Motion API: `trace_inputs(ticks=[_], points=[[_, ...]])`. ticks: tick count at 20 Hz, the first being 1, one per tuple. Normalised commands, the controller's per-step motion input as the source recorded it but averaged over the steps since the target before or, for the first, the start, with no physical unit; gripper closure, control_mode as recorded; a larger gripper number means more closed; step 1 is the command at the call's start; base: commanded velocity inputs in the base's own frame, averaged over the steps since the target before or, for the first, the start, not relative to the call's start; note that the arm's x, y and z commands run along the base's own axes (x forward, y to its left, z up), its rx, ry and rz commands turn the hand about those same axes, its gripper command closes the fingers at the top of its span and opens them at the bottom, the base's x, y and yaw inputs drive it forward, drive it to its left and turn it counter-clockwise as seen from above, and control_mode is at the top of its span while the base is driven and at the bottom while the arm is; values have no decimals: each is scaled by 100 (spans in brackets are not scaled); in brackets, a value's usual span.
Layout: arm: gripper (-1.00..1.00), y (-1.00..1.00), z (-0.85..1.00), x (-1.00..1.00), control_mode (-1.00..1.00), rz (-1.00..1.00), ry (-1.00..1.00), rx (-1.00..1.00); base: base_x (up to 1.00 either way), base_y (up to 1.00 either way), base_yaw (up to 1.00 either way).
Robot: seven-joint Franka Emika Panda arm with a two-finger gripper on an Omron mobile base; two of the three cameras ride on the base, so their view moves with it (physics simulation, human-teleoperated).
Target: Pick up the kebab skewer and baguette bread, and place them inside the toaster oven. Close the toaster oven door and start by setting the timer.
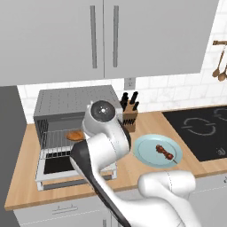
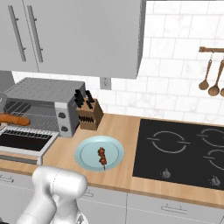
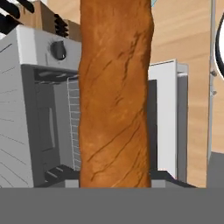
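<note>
The baguette bread (image 3: 116, 87), a long orange-brown loaf, runs straight up the middle of the hand view, and my gripper (image 1: 84, 132) is shut on it. It hangs over the wire rack at the mouth of the toaster oven (image 1: 66, 103), where its end (image 1: 75, 135) pokes out past my hand; in the right base view the baguette bread (image 2: 15, 119) shows there too. The toaster oven door (image 1: 57, 167) is dropped open. The kebab skewer (image 1: 164, 152) lies on a light blue plate (image 1: 142, 153) to the right of the oven. My fingertips show on either side of the loaf.
A knife block (image 1: 129, 117) stands between the oven and the plate. The black cooktop (image 2: 179, 151) takes up the counter's right side. Wooden spoons (image 2: 210, 78) hang on the wall above it. Grey cabinets (image 1: 104, 35) overhang the oven.
</note>
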Motion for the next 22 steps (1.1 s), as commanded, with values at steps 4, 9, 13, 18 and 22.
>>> trace_inputs(ticks=[4, 9, 13, 18, 22], points=[[100, 65, -22, 63, -100, 0, 0, 1, 0, 0, 0], [100, 22, -45, 65, -100, 0, 0, 0, 0, 0, 0], [100, 1, -51, 64, -100, 0, -1, 0, 0, 0, 0], [100, 0, -11, 43, -100, 0, -4, 0, 0, 0, 0], [100, 0, 0, 42, -100, 0, 0, 0, 0, 0, 0]])
